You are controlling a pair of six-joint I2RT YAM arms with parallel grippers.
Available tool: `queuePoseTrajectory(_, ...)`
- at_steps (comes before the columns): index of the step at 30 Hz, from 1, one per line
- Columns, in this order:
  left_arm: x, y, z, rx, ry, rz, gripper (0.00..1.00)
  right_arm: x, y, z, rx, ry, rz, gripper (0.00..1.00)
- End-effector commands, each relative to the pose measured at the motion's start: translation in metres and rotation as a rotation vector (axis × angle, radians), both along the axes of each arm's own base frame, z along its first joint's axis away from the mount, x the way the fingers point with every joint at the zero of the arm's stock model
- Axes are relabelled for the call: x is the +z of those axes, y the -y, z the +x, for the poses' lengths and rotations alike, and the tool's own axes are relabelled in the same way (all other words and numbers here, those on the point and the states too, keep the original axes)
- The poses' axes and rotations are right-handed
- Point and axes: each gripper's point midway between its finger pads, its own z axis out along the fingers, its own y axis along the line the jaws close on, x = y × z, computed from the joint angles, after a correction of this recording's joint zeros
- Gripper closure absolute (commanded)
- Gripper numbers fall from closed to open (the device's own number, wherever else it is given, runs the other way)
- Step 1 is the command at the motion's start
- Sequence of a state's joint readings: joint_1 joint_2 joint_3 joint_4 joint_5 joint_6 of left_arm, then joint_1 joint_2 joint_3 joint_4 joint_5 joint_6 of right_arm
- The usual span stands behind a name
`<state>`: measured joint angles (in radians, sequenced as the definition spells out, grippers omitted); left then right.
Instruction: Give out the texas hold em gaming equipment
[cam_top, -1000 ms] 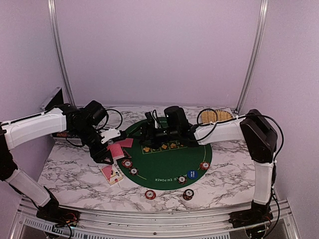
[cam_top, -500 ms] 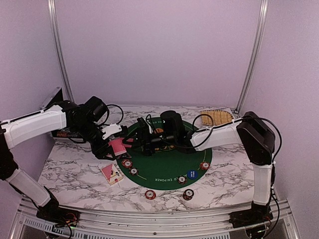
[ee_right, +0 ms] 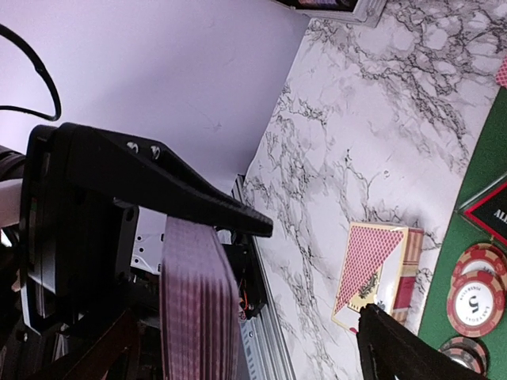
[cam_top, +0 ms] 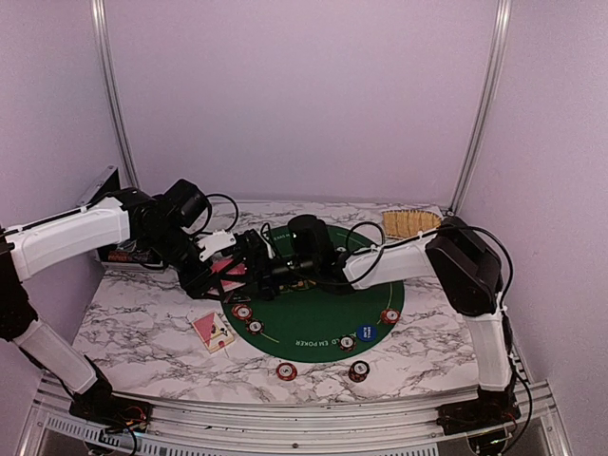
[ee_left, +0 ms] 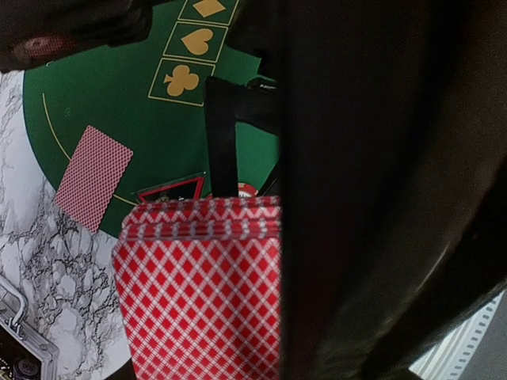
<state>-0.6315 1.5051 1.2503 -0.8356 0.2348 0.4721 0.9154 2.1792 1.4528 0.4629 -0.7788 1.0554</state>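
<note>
card box (cam_top: pixel 213 330), chip stacks (cam_top: pixel 287 370) beside mat (cam_top: pixel 313 318)

Left arm (cam_top: pixel 71 237), right arm (cam_top: pixel 404 255) barring mid-frame, chip stacks (cam_top: pixel 243 312) rimming green mat (cam_top: pixel 313 318), card box (cam_top: pixel 213 330) lower left, marble (cam_top: pixel 427 351) free lower right.

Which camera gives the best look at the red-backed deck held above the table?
Left wrist: the deck fills the lower frame, its diamond backs and stacked edge clear. Right wrist shows the deck edge-on only; top external shows just a small red patch.
</note>
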Motion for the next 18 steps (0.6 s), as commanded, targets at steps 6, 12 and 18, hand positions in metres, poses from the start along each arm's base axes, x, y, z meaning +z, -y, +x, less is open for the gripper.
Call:
queuePoseTrajectory(6,0.007,0.011,0.001,-0.031,0.007,-0.031,0.98,0.014,-0.028,0.003,0.029,-0.009,0.061,0.07)
queuePoseTrajectory(12,0.007,0.011,-0.001,-0.033,0.005,-0.031,0.98,0.000,-0.031,0.008,0.017,-0.045,0.032,0.07)
queuePoseTrajectory(18,0.010,0.010,-0.002,-0.037,0.017,-0.036,0.98,-0.012,-0.016,0.020,-0.036,-0.077,0.007,0.16)
